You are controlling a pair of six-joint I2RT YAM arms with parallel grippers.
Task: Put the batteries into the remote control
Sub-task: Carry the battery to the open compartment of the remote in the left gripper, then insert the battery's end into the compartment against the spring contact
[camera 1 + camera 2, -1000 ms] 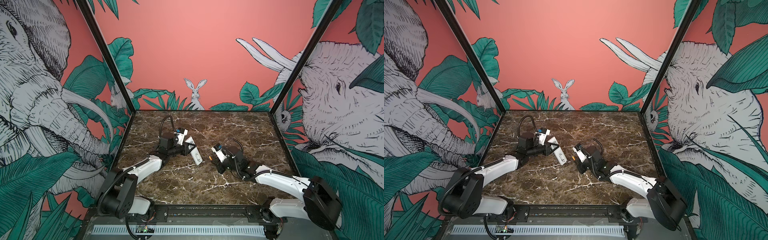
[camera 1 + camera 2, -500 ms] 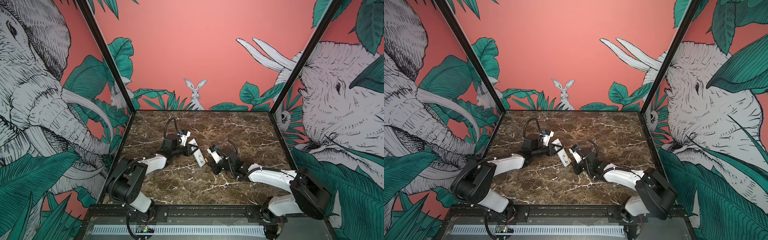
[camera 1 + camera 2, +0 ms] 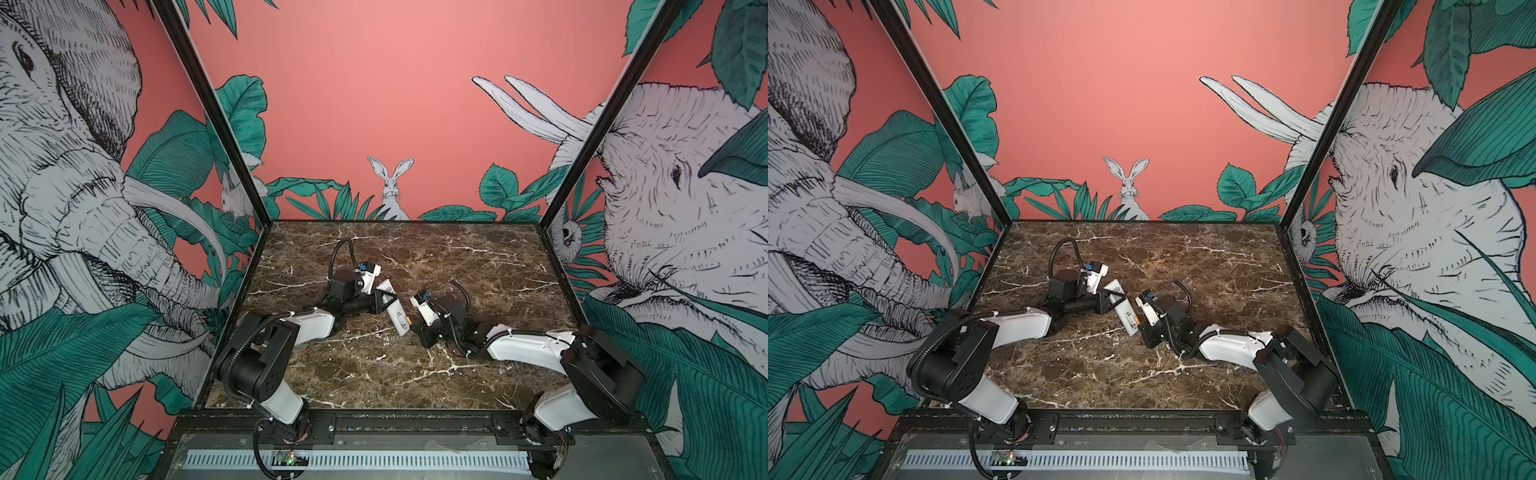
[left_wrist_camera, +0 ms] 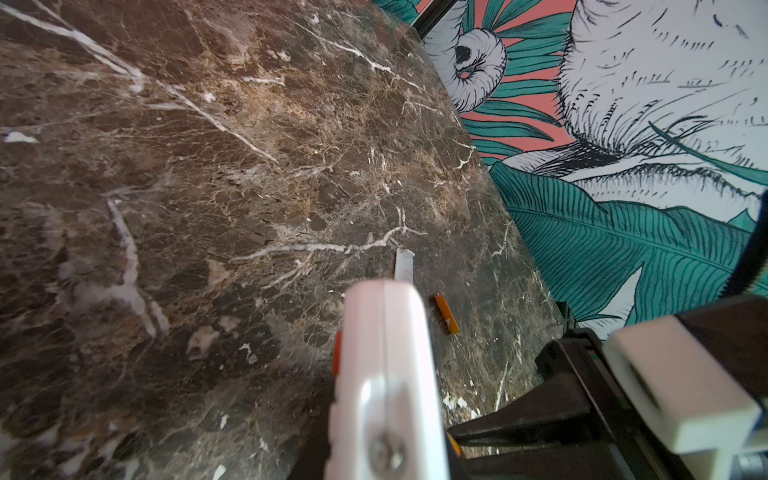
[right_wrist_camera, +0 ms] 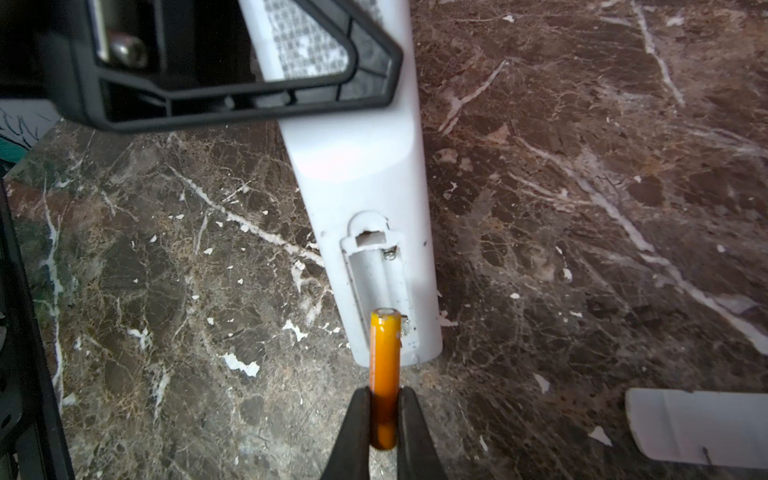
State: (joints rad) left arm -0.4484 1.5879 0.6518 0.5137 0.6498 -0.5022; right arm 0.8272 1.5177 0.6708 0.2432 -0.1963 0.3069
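Note:
My left gripper is shut on the white remote control, held tilted above the marble with its back up. The right wrist view shows its battery compartment open and empty. My right gripper is shut on one of the orange batteries, whose tip lies over the compartment's near end; I cannot tell whether it touches. In both top views this gripper sits at the remote's near end. A second battery lies loose on the table.
The white battery cover lies flat on the marble beside the right gripper, also seen in the left wrist view as the cover next to the loose battery. Printed walls close the left, right and back sides.
The right gripper has carried the battery leftward up to the remote's near end. The left arm has shifted slightly right with the remote. Both grips stay shut.

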